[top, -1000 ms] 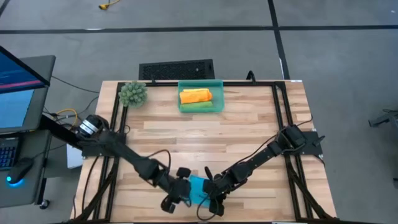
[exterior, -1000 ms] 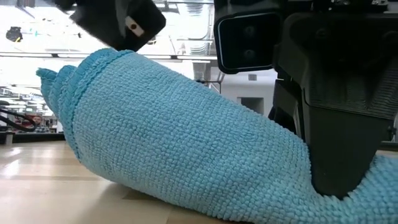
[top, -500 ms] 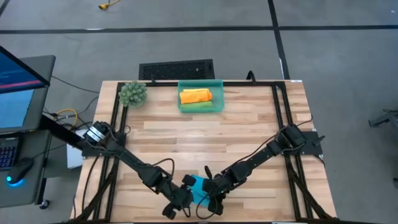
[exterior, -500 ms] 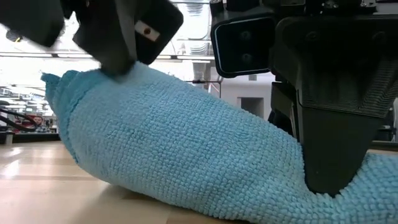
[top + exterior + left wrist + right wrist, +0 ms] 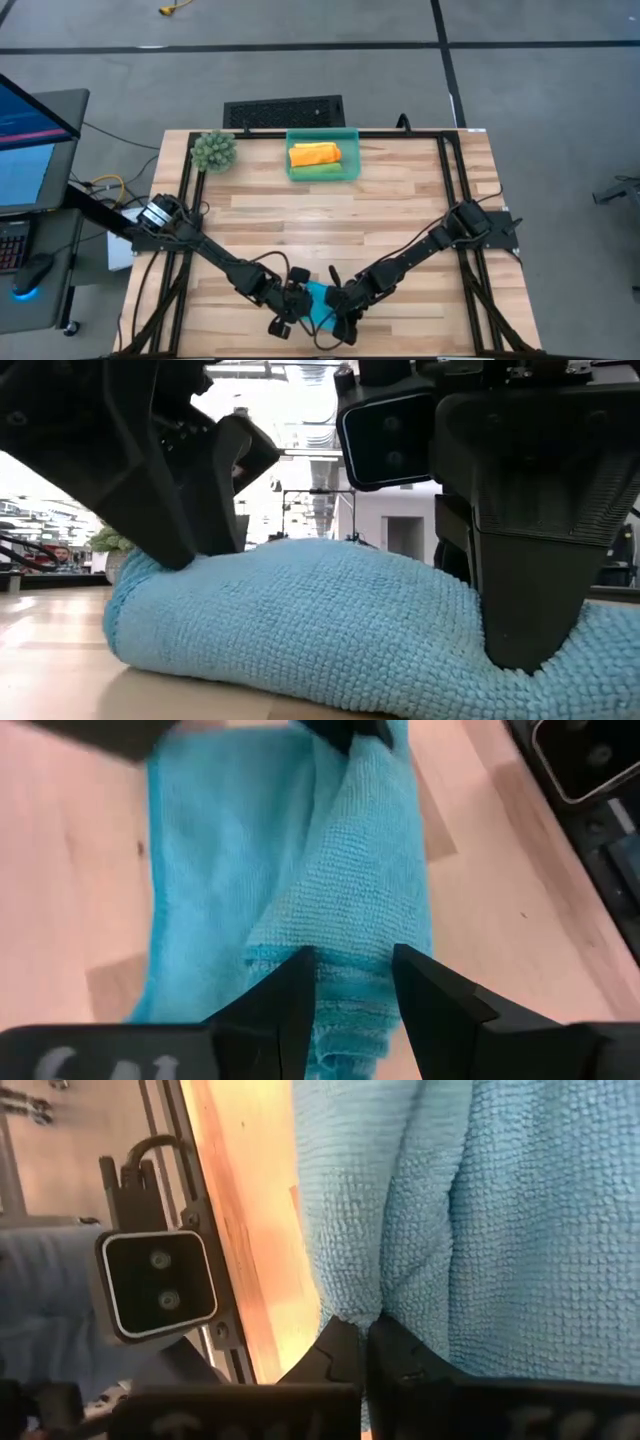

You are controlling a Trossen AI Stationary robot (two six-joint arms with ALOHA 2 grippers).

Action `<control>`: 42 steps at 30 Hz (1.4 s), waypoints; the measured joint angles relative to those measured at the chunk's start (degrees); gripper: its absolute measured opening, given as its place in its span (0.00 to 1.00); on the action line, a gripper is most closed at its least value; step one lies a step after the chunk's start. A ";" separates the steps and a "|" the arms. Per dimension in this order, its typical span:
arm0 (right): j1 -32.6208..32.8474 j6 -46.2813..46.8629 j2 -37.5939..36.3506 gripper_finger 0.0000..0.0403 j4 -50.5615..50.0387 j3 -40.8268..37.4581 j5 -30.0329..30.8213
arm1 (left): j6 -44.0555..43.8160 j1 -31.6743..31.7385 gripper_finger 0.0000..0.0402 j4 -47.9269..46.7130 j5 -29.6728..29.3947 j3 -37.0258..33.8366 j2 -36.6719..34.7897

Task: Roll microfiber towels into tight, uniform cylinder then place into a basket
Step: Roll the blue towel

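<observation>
We're watching the blue towel (image 5: 318, 302) at the near table edge, between both grippers. Change since a sec ago: the tall cone-shaped roll is now lying squashed low, w/ the left gripper (image 5: 348, 982) having come down onto its end, jaws apart, straddling the fold. Right gripper (image 5: 366, 1342) is pinching a towel ridge, jaws together on the cloth. Basket (image 5: 349, 152) at far edge is holding orange towel (image 5: 314, 154) & green towel (image 5: 320, 172). We're judging the roll loose, needing re-tightening. Plant ball (image 5: 213, 150) sitting beside basket.
</observation>
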 joint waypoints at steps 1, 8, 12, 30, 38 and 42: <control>-0.12 0.66 0.00 0.02 0.17 0.00 -0.03 | -0.58 0.00 0.32 -0.31 0.33 0.00 0.04; -1.31 4.87 0.07 0.03 2.00 -0.04 -0.21 | -4.10 0.02 0.32 -2.55 6.07 0.00 0.06; -1.49 4.92 0.07 0.03 2.18 -0.04 -0.06 | -5.88 0.01 0.32 -3.61 7.07 -0.04 0.48; -1.84 7.19 0.04 0.35 2.66 0.02 -1.81 | -8.41 0.20 0.32 -3.64 7.25 -0.39 2.61; -2.41 2.75 -1.02 0.58 1.33 0.02 -6.07 | -8.57 0.20 0.32 -3.64 7.20 -0.44 2.71; -2.04 -0.50 -4.88 0.59 -5.25 -0.08 -2.42 | -8.95 0.17 0.32 -3.67 7.22 -0.46 2.75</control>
